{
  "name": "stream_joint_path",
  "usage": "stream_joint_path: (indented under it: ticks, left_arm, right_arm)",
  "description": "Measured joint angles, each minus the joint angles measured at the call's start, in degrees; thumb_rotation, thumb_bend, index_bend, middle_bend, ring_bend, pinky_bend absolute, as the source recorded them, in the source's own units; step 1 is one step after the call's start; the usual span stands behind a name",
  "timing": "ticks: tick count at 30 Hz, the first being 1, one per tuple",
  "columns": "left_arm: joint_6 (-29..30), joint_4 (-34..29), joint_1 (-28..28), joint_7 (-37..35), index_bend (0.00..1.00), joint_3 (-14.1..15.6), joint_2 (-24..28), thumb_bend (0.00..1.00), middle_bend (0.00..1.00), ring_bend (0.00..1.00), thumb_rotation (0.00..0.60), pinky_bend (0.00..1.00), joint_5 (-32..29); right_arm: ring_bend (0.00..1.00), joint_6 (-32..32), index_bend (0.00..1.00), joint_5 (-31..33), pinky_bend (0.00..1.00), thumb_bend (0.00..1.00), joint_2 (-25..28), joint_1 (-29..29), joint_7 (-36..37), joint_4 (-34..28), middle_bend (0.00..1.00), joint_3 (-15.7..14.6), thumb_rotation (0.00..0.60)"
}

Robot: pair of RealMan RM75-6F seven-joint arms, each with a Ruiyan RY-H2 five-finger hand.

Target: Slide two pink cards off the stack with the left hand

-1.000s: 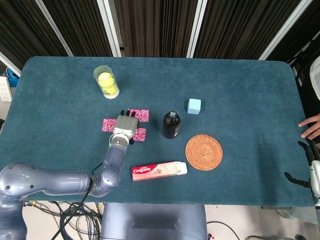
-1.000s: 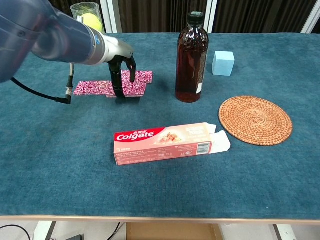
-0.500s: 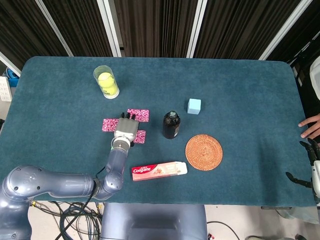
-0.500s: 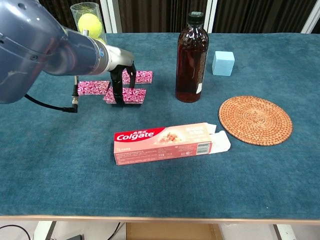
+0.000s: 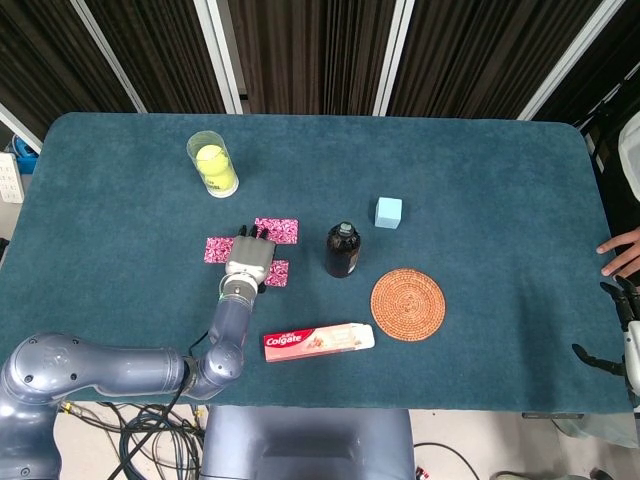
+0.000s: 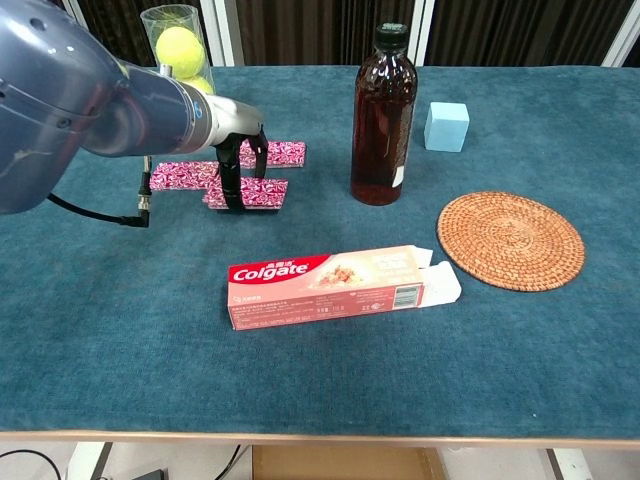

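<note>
Pink patterned cards [image 6: 262, 172], thin flat rectangles with a speckled magenta print, lie fanned in three offset pieces on the teal carpet-like tablecloth [image 5: 480, 190], left of centre. One piece reaches toward 1 o'clock, one toward 9 o'clock, and the nearest one [image 6: 255, 192] toward 5 o'clock of my hand. My left hand [image 5: 250, 254], grey metal with dark fingers [image 6: 226, 185], is set down on the cards with its fingers pointing downward, holding the nearest piece between them. The middle of the fan is hidden beneath my hand, so I cannot tell how the pieces overlap there.

My right hand [image 5: 622, 330] shows only at the table's 3 o'clock edge, cut by the frame, dark fingers apart and holding nothing.

At 11 o'clock of the cards stands a clear cylindrical tube with yellow tennis balls [image 5: 212, 163]. At 3 o'clock stands a brown glass bottle with a black cap [image 6: 384, 112], beyond it a small light-blue cube [image 6: 447, 126]. A round woven rattan coaster [image 6: 511, 240] lies at 4 o'clock, and a red-and-pink Colgate toothpaste carton [image 6: 330, 284], one end flap open, lies at 6 o'clock.
</note>
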Motion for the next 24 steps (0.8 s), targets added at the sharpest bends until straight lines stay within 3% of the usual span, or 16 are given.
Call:
stream_joint_path:
  ticks: [12, 24]
  left_arm:
    - [-0.1, 0.0, 0.6, 1.4, 0.38, -0.5, 0.0, 0.16, 0.14, 0.0, 0.6, 0.0, -0.1]
    - [-0.2, 0.0, 0.9, 2.0, 0.34, -1.1, 0.0, 0.16, 0.13, 0.0, 0.6, 0.0, 0.4]
  right_arm:
    - [0.13, 0.0, 0.15, 0.1, 0.23, 0.11, 0.0, 0.0, 0.0, 0.0, 0.06, 0.1, 0.6]
    - [0.13, 0.0, 0.15, 0.3, 0.23, 0.11, 0.1, -0.1, 0.0, -0.1, 0.08, 0.2, 0.6]
